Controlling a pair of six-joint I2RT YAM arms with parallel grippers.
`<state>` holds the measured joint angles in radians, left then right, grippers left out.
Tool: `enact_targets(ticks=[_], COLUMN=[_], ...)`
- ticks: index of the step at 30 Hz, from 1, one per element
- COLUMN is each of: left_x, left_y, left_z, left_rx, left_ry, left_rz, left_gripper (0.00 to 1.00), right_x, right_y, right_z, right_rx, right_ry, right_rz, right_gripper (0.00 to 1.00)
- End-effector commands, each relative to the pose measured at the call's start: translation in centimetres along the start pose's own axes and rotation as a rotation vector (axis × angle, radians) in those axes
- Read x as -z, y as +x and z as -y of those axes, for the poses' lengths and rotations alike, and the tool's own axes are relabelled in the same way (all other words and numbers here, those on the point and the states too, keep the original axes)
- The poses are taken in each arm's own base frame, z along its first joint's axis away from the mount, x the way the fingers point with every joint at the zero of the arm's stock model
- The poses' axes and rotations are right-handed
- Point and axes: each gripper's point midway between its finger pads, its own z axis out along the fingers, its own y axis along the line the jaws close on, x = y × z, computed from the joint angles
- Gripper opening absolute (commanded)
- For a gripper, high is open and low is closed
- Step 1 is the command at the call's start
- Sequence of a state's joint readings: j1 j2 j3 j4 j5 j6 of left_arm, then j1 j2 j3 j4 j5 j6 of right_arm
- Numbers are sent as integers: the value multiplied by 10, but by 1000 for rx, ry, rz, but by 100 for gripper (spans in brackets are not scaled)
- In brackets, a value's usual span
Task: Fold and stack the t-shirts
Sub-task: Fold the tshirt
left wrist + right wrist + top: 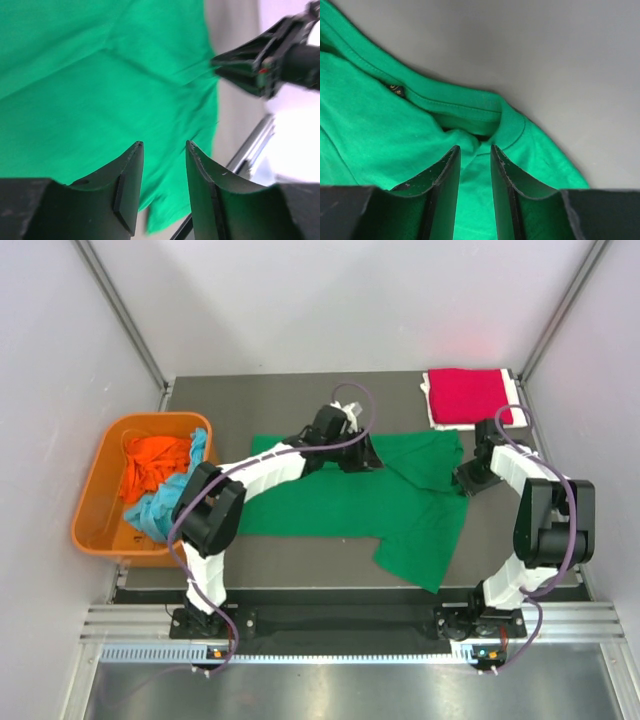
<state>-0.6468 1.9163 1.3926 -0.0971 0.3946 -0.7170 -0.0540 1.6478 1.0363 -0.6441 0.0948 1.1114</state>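
Note:
A bright green t-shirt lies spread across the middle of the table, its right part folded over and rumpled. My left gripper hangs over its middle; in the left wrist view its jaws stand open with only green cloth beneath them. My right gripper is at the shirt's right edge by the collar. Its jaws stand narrowly apart, tips down on the cloth. A crimson red t-shirt lies folded at the back right.
An orange plastic tub at the table's left edge holds a crumpled orange t-shirt and a light blue t-shirt. The right gripper's dark fingers show in the left wrist view. Grey walls and metal posts enclose the table.

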Motion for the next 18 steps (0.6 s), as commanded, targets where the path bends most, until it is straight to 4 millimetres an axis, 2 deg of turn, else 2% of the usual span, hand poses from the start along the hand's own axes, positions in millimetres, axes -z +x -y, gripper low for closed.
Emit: enact_targets(ticks=[1,5,6,8,9,11,12,17,18], left_x=[-24,-48,-59,-70,-80,-88,-96,-109,-111], left_y=[-29,-23,-16,-11,-5,-3,2,8,8], left_z=[24,38,31,38,30,34,29,30,29], left_rx=[103,128,137,141,153,171,182,203,201], left_ry=[109,160,147,165,155,171,166,166,163], left_rz=[139,160,146,135,120,112,100,85,85], left_gripper=[44,45,45,45,45,46,46,47,47], right_x=[2,-3,-4,-6,-6,-5,-3,0,0], right_y=[-5,-4,-3,-1,-1,-1,-2,-4,-3], right_z=[-21,-21,-22,-22,-22,-21,-20,-19,-20], right_rx=[-9,-6,-5,-3,0,8,9,19,20], right_ry=[-46,-41,-46,-52,-54,-51,-50,-57,-61], right_rz=[6,3,-7,-13,-12,-10,-2,9,8], right_gripper=[31,29,28,23,21,13,12,10,6])
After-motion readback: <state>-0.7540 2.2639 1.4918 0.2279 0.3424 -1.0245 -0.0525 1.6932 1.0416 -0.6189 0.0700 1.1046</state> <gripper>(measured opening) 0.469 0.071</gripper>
